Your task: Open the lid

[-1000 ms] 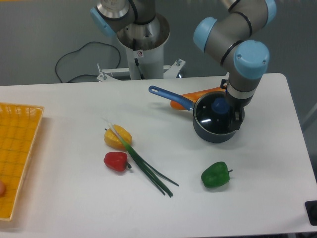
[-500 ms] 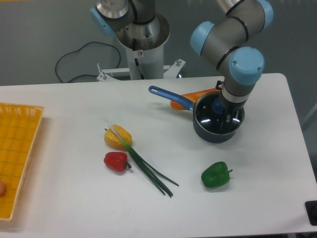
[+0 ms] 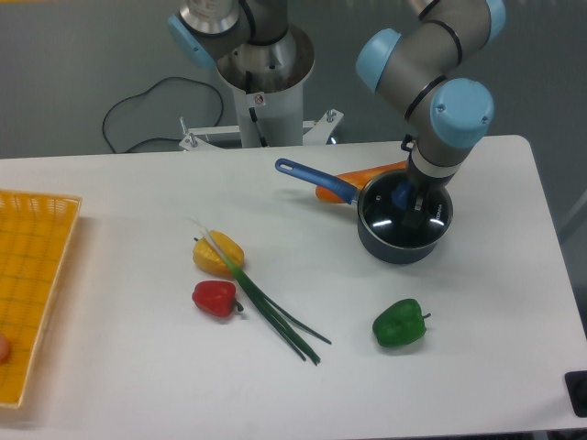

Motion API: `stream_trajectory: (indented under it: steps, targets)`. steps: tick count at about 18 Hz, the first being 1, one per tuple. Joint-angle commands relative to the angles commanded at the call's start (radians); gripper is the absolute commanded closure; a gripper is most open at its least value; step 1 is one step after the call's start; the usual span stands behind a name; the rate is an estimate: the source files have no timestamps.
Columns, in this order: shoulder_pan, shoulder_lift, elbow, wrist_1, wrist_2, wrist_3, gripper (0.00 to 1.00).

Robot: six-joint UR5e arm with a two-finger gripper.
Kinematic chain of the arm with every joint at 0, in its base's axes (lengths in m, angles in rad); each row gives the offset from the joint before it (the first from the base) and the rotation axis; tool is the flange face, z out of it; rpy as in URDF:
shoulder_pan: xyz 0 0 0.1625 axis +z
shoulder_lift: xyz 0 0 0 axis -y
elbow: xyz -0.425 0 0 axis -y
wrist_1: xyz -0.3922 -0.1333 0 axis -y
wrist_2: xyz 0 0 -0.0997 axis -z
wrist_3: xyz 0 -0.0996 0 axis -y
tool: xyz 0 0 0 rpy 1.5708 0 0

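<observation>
The lid [image 3: 393, 220] sits flat on the dark blue saucepan [image 3: 401, 241] at the right of the white table [image 3: 138, 367], its glass catching glints of light and its rim seated all round as far as the view shows. Above it the arm's wrist [image 3: 449, 124] has swung slightly sideways and downward compared with half a second ago, while the gripper [image 3: 410, 202] stays down at the lid's centre, about where the small blue knob [image 3: 400, 194] shows. Whether the fingers are pinching the knob or merely straddling it cannot be told, since the wrist hides most of them. The lid looks no higher than before, so I judge the lift not yet begun, with this shift more a settling over the knob. Other things lie about: an orange item [image 3: 367, 174] right by the pan, under its handle [image 3: 312, 179], and a green pepper [image 3: 400, 323] nearer the camera.
</observation>
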State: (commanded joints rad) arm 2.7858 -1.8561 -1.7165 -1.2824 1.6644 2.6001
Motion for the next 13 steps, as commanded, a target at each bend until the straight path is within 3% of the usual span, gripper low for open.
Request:
stream_trajectory:
  steps: [13]
  targets:
    - [0.001,0.0,0.005,0.005,-0.002,-0.028,0.01]
